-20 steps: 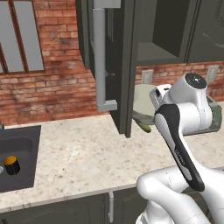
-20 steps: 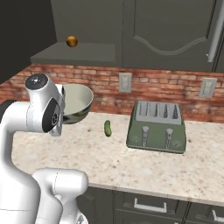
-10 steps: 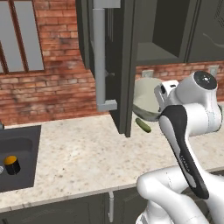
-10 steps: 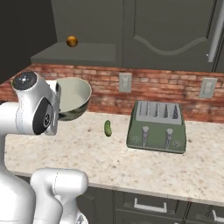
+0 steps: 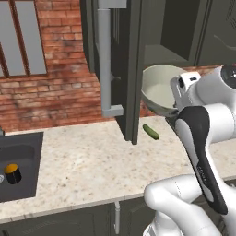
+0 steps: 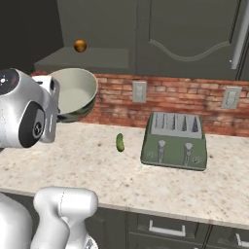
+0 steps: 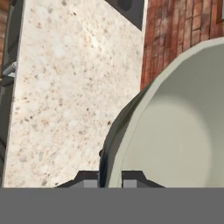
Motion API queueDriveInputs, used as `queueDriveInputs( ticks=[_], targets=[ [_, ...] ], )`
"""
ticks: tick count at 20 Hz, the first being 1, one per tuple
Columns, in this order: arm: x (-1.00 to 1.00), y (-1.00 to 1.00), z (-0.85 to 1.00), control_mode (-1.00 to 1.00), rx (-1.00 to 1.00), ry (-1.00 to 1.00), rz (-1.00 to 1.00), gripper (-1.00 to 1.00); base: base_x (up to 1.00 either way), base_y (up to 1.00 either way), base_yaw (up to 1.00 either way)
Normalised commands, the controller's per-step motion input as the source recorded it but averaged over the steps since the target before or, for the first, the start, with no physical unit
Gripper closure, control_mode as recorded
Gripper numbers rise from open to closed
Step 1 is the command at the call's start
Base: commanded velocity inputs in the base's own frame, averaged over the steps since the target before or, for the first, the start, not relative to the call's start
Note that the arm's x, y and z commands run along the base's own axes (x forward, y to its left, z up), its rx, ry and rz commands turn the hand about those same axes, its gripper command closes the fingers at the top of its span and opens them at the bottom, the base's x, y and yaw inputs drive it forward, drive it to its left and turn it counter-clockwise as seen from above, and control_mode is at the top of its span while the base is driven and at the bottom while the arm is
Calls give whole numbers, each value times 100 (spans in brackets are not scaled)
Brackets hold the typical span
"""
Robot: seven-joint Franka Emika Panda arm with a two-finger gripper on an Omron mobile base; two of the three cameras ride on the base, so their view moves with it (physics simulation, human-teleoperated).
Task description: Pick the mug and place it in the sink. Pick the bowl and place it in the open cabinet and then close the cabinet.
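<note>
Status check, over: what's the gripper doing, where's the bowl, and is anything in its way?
Gripper shut on bowl rim. Bowl lifted off counter, beside open cabinet door. Mug in sink. Door edge close to bowl.

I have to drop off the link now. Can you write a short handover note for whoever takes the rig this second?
Gripper: shut on the rim of the bowl, which is held in the air above the counter, below the open cabinet shelf.
Mug: sitting in the sink, so that part is done.
Cabinet door: open.
A small pickle lies on the counter near the toaster; a small orange ball is on the shelf.
Left: set the bowl on the shelf, release, close the door.
</note>
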Motion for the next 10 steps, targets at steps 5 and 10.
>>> queueDriveInputs(
  ticks=[5, 10],
  targets=[
    [0, -3, 68, -100, 0, -3, 0, 100, 0, 0, 0],
    [4, -4, 46, -100, 0, -2, 0, 100, 0, 0, 0]
  ],
)
